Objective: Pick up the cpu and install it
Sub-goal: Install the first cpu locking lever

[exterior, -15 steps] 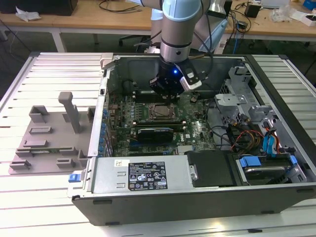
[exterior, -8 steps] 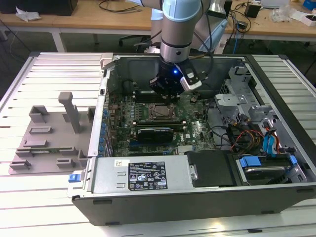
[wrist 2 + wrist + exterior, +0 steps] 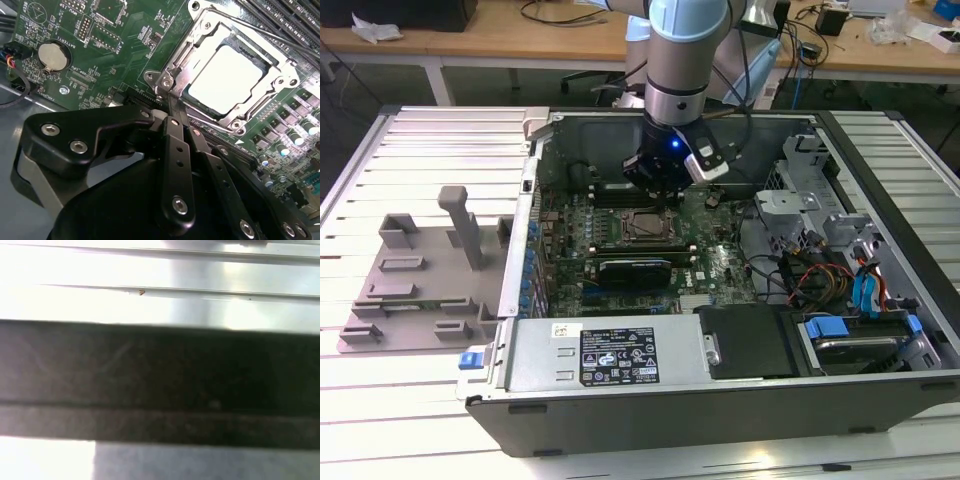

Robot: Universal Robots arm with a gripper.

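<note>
CPU seated in socket, frame not clamped.
Gripper just beside socket edge, fingers together, holding nothing; install step looks near done. Latching would need a careful lever press.

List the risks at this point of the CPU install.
The cpu lies in the socket frame, and the pincer sits at the frame's corner: a sideways drag could scrape the board. In the exterior view, loose cables lie near the arm's path and might snag.
</note>
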